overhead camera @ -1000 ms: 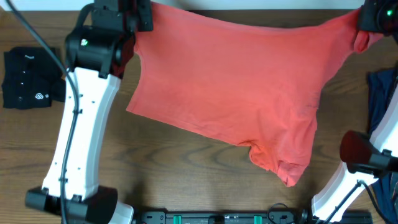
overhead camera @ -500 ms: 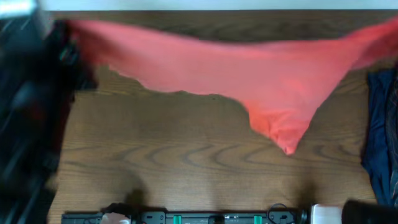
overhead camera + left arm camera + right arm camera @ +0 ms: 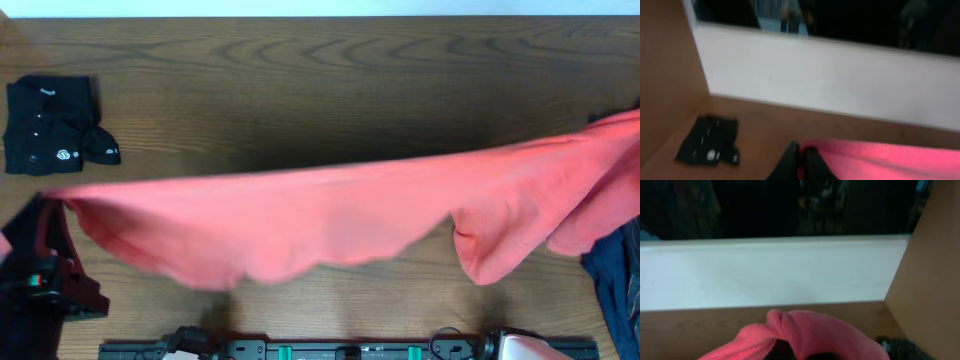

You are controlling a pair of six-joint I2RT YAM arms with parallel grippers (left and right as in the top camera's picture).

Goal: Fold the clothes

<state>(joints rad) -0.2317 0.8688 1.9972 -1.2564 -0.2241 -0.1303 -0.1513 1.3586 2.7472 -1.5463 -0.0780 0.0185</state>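
Coral-red T-shirt (image 3: 300,215), one long stretched band

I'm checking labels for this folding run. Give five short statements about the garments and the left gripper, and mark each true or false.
1. The red T-shirt spans the table from left to right. True.
2. The black shirt is covered by the red T-shirt. False: it lies uncovered at the table's left side, apart from it.
3. The left gripper is open. False: it is shut on the red T-shirt's edge.
4. A dark blue garment lies at the table's right edge. True.
5. The red T-shirt is folded into a neat square. False: it is stretched wide, and it is bunched at its right end.
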